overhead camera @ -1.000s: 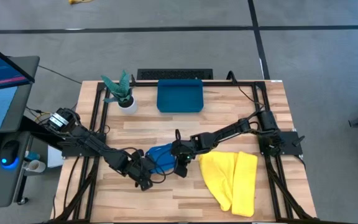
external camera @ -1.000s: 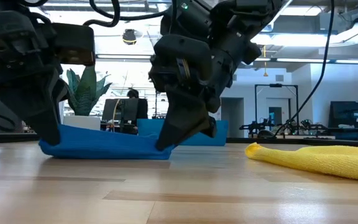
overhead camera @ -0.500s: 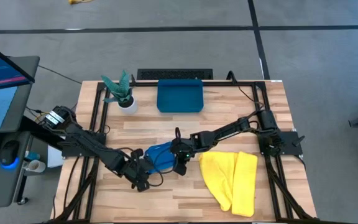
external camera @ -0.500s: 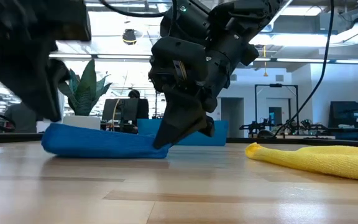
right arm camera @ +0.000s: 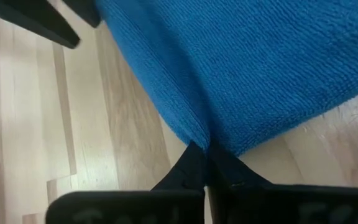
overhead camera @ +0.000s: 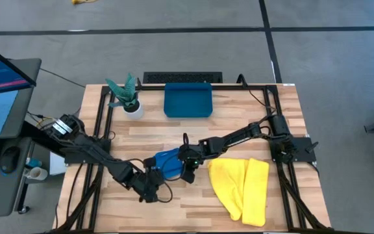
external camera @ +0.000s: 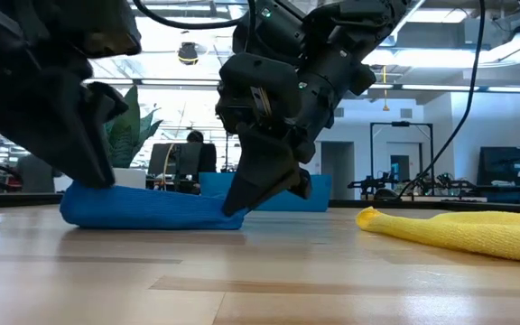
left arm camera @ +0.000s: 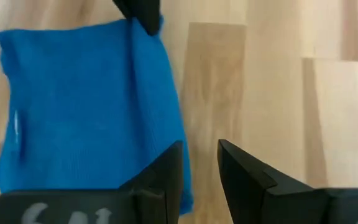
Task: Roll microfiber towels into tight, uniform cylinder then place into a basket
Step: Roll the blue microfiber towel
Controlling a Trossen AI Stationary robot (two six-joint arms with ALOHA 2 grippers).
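The blue towel point(overhead camera: 167, 160) lies bunched in several layers on the table's middle; it also shows in the low view point(external camera: 152, 208). My right gripper point(overhead camera: 187, 171) is shut on its right end. My left gripper point(left arm camera: 199, 177) is open at the towel's near edge, with one finger point(left arm camera: 170, 177) over the cloth's border and the other over bare wood. The yellow towel point(overhead camera: 244, 186) lies flat and folded on the table's right part. The teal basket point(overhead camera: 188, 100) stands at the far edge. My right gripper pinches the blue towel's right-hand edge point(right arm camera: 205, 138) between its two shut fingers, where the cloth gathers into a point. The fingers slant down from the table's right. The held edge is raised a little point(external camera: 242, 200) and the remaining cloth lies on the table. My left gripper's one finger stands at the towel's near edge point(left arm camera: 180, 186); I cannot tell whether it touches.
A white pot with a green plant point(overhead camera: 130, 103) stands left of the basket. A keyboard point(overhead camera: 182, 78) lies behind the basket. Bare wood point(overhead camera: 174, 208) lies along the near edge.
My left gripper has let go of the blue towel's left end, risen off it and come down again a little toward the table's near edge. The towel's left end, drawn up thin before, now lies thick and rounded on the table. My right gripper has kept its hold.
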